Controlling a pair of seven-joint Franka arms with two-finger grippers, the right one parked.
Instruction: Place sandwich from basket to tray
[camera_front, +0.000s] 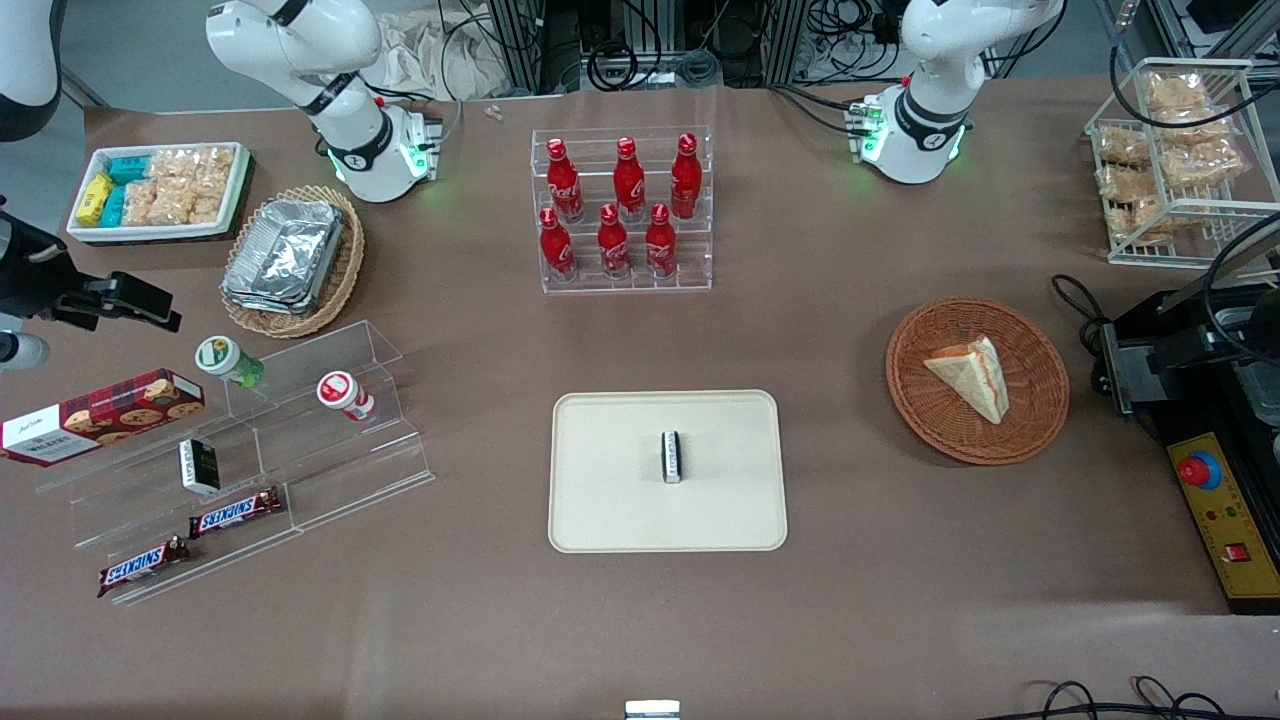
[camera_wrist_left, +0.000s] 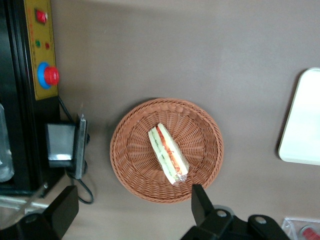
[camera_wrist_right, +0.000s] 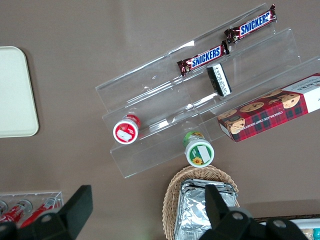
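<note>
From the front, the sandwich (camera_front: 970, 378) is lying inside the basket (camera_front: 977, 380), a pale wedge with its filling edge turned toward the working arm's end of the tabletop (camera_front: 900, 560). The tray (camera_front: 667, 470) is sitting well apart from the basket, toward the parked arm's end, and a small dark and white packet (camera_front: 672, 456) is resting near its middle. A clear rack of red bottles (camera_front: 620, 210) is standing farther from the front camera than the tray. The claw itself is showing at the edge of this view.

From the left wrist, the claw (camera_wrist_left: 135, 207) is hanging wide open and holding nothing, its two dark fingers (camera_wrist_left: 201, 202) spread apart with the tabletop between them. The basket (camera_wrist_left: 166, 150) is lying directly below the claw, well clear of it, and the sandwich (camera_wrist_left: 168, 153) is resting near the basket's middle, its orange-red and green filling facing up. A corner of the tray (camera_wrist_left: 302, 120) is showing well off to one side of the claw, and a black control box (camera_wrist_left: 25, 95) with a red button is standing off to the other side.

From the right wrist, the parked arm's claw is showing.
</note>
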